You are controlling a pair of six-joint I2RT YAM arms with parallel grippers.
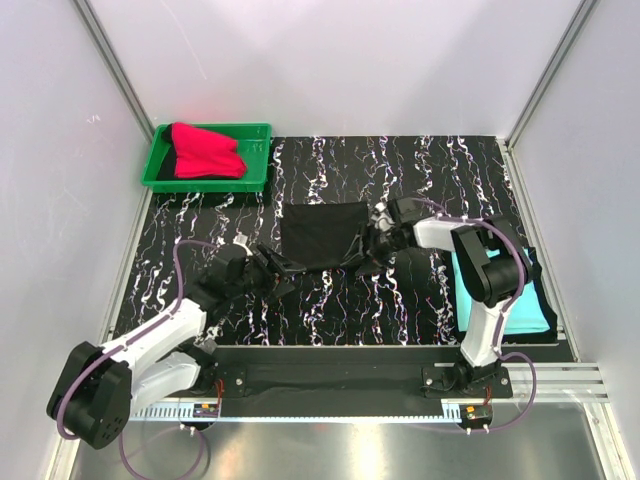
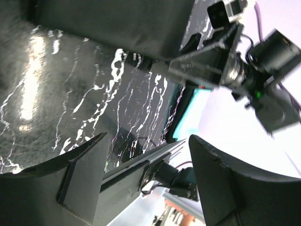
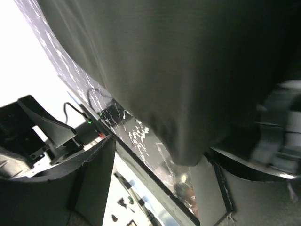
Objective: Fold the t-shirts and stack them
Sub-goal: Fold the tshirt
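Left pincer [image 1: 283, 266] spread, empty, at black shirt [image 1: 322, 232] lower-left corner, mid-frame; right pincer [image 1: 362, 250] spread at lower-right. Likely mid-fold; next: pinch the shirt with the left pincer alone.

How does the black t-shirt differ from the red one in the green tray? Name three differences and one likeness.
Colour: the black t-shirt is dark, the red t-shirt bright. Place: the black one lies on the table; the red one sits in the green tray. Shape: the black one is flat and squarish; the red one is bunched in a lump. Both are plain cloth, with no print showing.
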